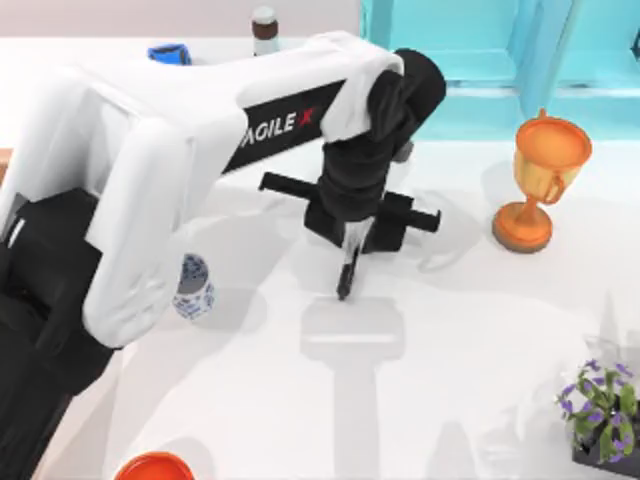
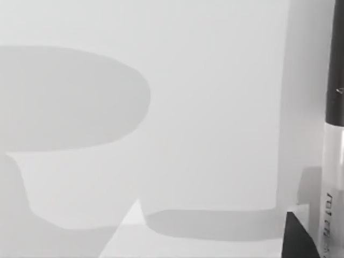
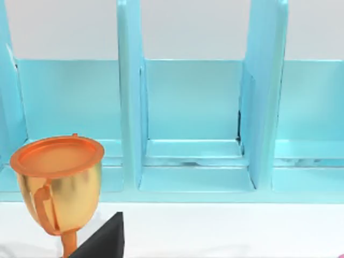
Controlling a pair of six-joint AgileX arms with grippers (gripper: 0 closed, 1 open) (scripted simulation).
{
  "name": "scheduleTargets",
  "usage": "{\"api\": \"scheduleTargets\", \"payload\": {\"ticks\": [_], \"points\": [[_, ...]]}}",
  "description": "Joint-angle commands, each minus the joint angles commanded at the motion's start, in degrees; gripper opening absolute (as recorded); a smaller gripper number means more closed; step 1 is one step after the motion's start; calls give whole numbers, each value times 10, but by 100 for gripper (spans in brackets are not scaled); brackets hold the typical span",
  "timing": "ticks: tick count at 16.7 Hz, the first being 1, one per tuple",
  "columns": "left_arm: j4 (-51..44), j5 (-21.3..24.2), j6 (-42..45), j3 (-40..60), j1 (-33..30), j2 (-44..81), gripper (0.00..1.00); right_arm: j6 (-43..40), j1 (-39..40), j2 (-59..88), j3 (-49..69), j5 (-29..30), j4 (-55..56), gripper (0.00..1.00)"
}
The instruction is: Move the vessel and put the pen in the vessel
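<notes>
Black at cap and tip with a pale labelled middle, the pen point(image 1: 347, 268) hangs nearly upright from your left gripper point(image 1: 352, 238) over the middle of the table point(image 1: 450, 380). The jaws are closed on its upper part and its lower end points down, clear of the surface as far as you can judge. In the left wrist view the pen point(image 2: 334, 134) runs along the frame edge over bare tabletop.

The cup point(image 1: 193, 287) stands upright well to the left of the pen, close under the left arm's white link, untouched by either gripper. So the pick looks done; whether the cup has had its move you cannot judge. What remains is carrying the pen over the cup's mouth and letting it drop in.

Your right arm is parked; its wrist view faces the goblet point(image 3: 58, 180) and the blue rack point(image 3: 193, 129). You cannot tell how its fingers stand.
</notes>
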Motion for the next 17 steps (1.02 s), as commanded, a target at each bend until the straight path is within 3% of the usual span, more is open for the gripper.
{"api": "scheduleTargets", "payload": {"ticks": [1, 2, 17], "points": [[0, 0, 0, 0, 0, 0, 0, 0, 0, 0, 0, 0, 0, 100], [-6, 29, -14, 9, -11, -33, 0, 0, 0, 0, 0, 0, 0, 100], [-90, 19, -100, -145, -95, -259, 0, 0, 0, 0, 0, 0, 0, 100]]}}
